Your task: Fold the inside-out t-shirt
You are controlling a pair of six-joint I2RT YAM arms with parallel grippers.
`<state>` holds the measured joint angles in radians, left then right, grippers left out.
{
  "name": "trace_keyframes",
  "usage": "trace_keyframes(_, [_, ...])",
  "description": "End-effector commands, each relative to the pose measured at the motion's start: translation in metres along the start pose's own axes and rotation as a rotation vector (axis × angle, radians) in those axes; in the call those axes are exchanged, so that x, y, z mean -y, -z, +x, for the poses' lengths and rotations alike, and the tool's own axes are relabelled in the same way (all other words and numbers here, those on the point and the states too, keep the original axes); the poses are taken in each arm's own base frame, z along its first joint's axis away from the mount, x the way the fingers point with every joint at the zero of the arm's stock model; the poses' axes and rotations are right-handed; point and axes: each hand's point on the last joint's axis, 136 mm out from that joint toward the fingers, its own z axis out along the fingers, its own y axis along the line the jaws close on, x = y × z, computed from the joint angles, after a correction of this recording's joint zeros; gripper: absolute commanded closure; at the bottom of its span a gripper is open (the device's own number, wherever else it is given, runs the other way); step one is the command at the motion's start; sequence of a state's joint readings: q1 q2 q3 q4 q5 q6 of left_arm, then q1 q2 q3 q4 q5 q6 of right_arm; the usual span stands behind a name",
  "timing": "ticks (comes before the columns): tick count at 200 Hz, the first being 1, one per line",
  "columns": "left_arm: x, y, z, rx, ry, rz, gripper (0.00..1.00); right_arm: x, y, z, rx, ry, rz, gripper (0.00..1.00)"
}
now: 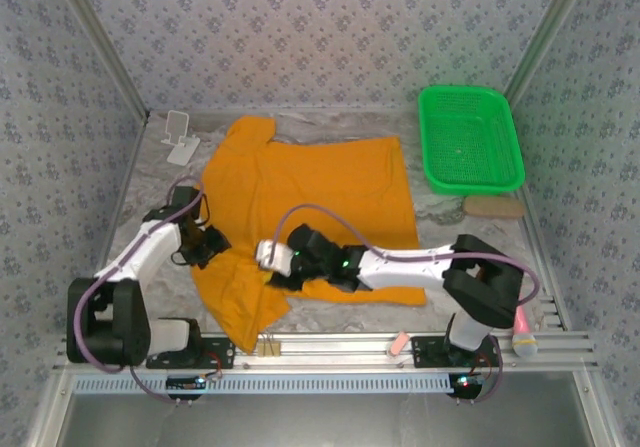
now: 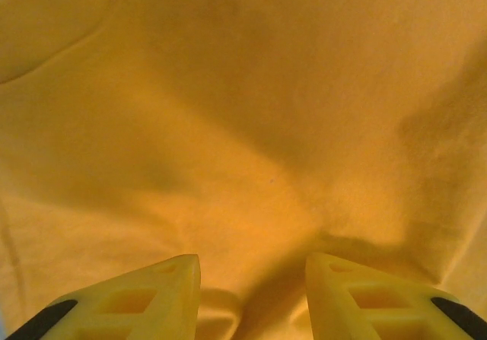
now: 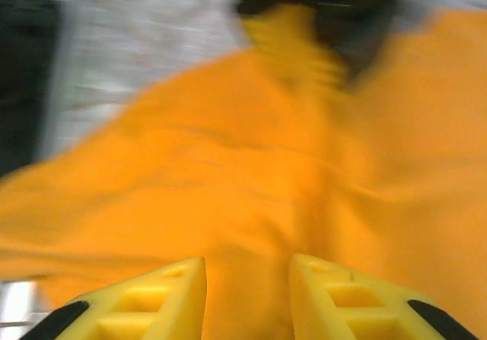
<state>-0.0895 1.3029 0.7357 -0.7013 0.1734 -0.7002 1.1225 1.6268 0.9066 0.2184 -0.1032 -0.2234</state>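
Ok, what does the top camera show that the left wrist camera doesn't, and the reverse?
Top only: the whole outline of the t-shirt on the table, the left arm, the right arm, the green basket and the white stand. Left wrist only: its yellow fingers, apart, with a fold of cloth between them. Both: the orange t-shirt.

The orange t-shirt [image 1: 330,182] lies spread out, mostly flat. One sleeve sticks out at the far left. The near left part is crumpled and wrinkly.
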Motion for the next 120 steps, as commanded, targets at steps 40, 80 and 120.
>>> trace_keyframes(40, [0.056,-0.034,-0.035,0.033,-0.137,-0.025,0.60,0.146,0.069,0.134,-0.277,-0.869,0.594,0.67])
trace_keyframes(80, [0.069,-0.055,-0.061,0.052,-0.162,-0.081,0.60,0.217,0.097,0.185,-0.286,-1.004,0.759,0.66])
trace_keyframes(120, [0.096,-0.080,-0.084,0.023,-0.212,-0.063,0.60,0.257,0.087,0.232,-0.326,-1.206,0.713,0.68])
